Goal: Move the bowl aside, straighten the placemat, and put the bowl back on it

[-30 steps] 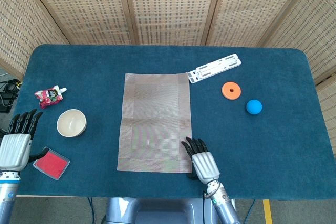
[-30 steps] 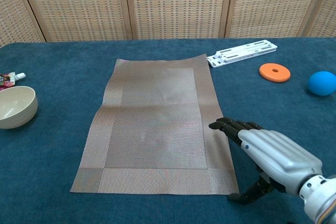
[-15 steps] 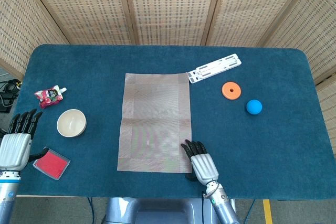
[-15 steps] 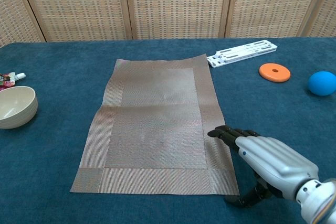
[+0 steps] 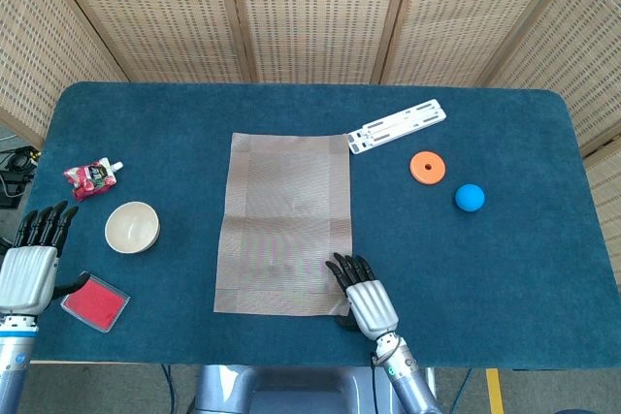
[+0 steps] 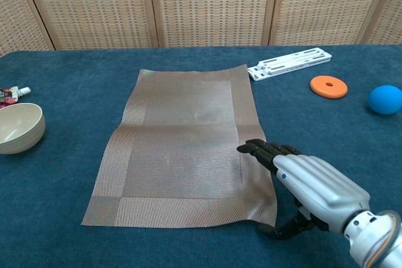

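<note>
Placemat [image 5: 284, 223] flat at mid-table on blue cloth [image 5: 505, 269], long side running 12 to 6 o'clock, slightly askew, near right corner lifted a little in chest view. Right hand [image 5: 361, 296] at the mat's 5 o'clock corner, fingertips [image 6: 251, 149] laid on the border strip, thumb tucked low by the mat's edge; whether the corner is pinched cannot be told. Bowl [image 5: 132, 227] off the mat at its 9 o'clock, upright, well apart from it. Left hand [image 5: 31, 263] at 8 o'clock of the bowl near the table edge, fingers extended and slightly spread, holding nothing. Red flat block [image 5: 95, 302] just beside that hand, at 6 o'clock of the bowl. Red snack pouch [image 5: 91, 175] at 11 o'clock of the bowl. White slotted bar [image 5: 397, 125] touching or just off the mat's 1 o'clock corner. Orange ring [image 5: 427, 167] and blue ball [image 5: 470, 198] at the mat's 3 o'clock, well apart from it. Wicker screens [image 5: 310, 12] behind the table.
</note>
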`<state>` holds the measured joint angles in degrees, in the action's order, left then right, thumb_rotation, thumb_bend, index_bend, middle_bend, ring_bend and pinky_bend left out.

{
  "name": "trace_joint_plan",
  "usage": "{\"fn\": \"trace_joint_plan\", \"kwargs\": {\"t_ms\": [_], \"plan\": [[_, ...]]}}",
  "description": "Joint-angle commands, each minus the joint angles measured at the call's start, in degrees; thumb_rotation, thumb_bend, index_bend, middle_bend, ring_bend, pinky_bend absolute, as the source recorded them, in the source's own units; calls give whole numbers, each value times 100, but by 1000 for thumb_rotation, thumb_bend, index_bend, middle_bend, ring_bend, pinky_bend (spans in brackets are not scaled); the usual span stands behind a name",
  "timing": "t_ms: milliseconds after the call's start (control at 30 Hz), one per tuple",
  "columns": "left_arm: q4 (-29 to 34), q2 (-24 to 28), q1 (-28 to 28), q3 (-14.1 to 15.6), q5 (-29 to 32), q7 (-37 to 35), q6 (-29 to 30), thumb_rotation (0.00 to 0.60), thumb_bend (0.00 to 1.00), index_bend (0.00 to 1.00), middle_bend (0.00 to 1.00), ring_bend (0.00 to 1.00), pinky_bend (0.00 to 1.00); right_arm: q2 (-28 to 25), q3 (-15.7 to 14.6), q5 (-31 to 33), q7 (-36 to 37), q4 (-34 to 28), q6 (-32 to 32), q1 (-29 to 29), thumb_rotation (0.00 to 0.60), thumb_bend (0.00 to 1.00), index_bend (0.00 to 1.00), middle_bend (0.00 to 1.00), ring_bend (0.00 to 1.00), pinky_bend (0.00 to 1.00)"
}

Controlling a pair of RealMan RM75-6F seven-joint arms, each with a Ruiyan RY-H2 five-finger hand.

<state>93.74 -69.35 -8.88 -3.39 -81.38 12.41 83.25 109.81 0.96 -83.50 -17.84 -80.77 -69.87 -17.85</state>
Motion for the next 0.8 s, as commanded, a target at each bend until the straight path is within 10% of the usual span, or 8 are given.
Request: {"fn": "trace_joint_plan", "kwargs": {"t_ms": [33, 567, 800], "plan": [[4, 1, 1, -1, 2, 0, -5, 600, 139, 0, 0, 0, 0, 52, -2, -79, 119, 100, -51, -25, 600, 405, 78, 0, 0, 0], [-13, 0, -19, -46, 95, -28, -112, 600, 139, 0, 0, 0, 0, 341, 216, -116, 692, 595, -37, -177, 600, 404, 116, 0, 0, 0], [-9, 3, -28, -49, 123, -21, -157, 600, 140, 0, 0, 0, 0, 483, 287, -254, 920, 815, -304, -171, 600, 387, 464, 24, 0, 18]]}}
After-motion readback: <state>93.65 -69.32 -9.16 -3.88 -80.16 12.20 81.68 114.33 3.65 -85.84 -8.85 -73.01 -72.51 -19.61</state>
